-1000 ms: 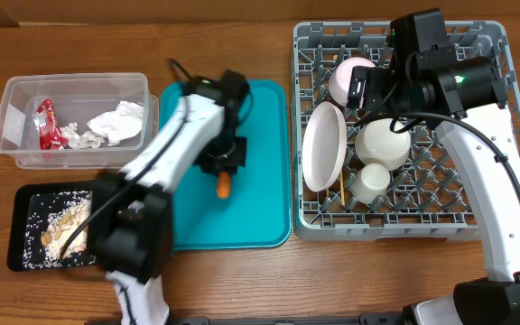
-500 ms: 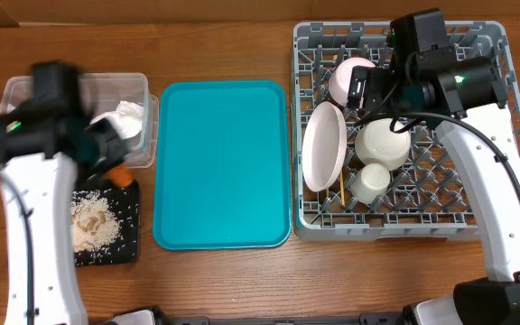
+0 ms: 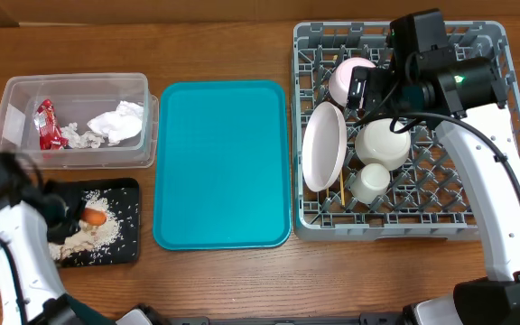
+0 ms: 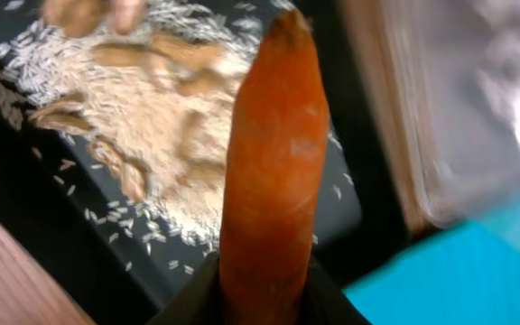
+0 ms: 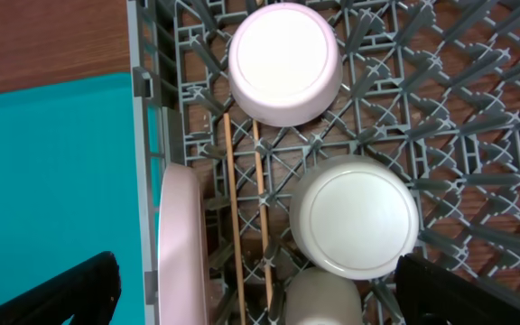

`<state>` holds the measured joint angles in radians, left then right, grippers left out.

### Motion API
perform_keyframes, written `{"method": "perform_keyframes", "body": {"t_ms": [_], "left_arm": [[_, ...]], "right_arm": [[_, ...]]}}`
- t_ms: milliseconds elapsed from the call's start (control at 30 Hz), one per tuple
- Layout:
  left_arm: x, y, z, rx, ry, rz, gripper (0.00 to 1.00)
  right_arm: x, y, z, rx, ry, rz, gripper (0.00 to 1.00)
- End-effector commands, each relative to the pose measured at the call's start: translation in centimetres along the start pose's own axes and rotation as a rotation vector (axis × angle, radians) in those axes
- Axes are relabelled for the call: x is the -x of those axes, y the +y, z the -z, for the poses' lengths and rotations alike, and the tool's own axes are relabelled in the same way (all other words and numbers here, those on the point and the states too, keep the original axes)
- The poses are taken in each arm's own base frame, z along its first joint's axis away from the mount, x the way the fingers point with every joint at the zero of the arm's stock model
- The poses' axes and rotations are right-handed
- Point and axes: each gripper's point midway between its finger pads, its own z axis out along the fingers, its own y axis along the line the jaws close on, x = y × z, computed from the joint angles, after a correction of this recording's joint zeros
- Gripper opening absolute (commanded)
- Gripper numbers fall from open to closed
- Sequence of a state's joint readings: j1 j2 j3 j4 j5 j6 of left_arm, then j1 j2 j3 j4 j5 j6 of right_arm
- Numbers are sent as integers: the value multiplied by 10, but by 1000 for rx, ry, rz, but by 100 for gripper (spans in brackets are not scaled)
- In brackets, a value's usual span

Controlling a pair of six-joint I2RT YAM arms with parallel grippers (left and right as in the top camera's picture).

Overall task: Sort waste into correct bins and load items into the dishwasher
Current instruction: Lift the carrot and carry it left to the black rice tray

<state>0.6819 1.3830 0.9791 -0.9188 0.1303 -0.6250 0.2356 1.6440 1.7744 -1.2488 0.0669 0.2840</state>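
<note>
Orange carrot [image 4: 273, 171] gripped tight in left pincer [image 4: 262, 302], over black tray [image 3: 132, 194].

Carrot [image 3: 94, 217] now over black tray [image 3: 130, 191]

No text or label can be read.

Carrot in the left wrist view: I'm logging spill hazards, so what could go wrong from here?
1. Released from above, the carrot could scatter the rice scraps out of the shallow black tray.
2. The left gripper holds only its lower end, so it might tilt and land outside the tray.
</note>
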Motion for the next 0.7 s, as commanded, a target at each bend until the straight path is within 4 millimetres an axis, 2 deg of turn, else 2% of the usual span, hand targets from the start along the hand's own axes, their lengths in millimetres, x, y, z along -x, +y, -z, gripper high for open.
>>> {"method": "perform_keyframes", "body": {"t_ms": [0,133,367,533,600,667], "left_arm": [[3,6,-9,-115,37,175,4],[17,7,-20,-244,15,244,4],[17,2,-40,-320,-10,315,4],[20,-9,-40,-352,-40,276,5],[21,-14,-40,-362,-48,268,10],[22,-18,-41,-368,-54,254,11]], "right_arm": [[1,-1,-1,-6,-5,-3,100],[1,-1,-1,-6,-5,-3,100],[1,-1,-1,-6,-5,-3,100],[1,-1,-1,-6,-5,-3,100],[1,-1,-1,-6,-5,-2,100],[1,-1,-1,-6,-5,-2,100]]}}
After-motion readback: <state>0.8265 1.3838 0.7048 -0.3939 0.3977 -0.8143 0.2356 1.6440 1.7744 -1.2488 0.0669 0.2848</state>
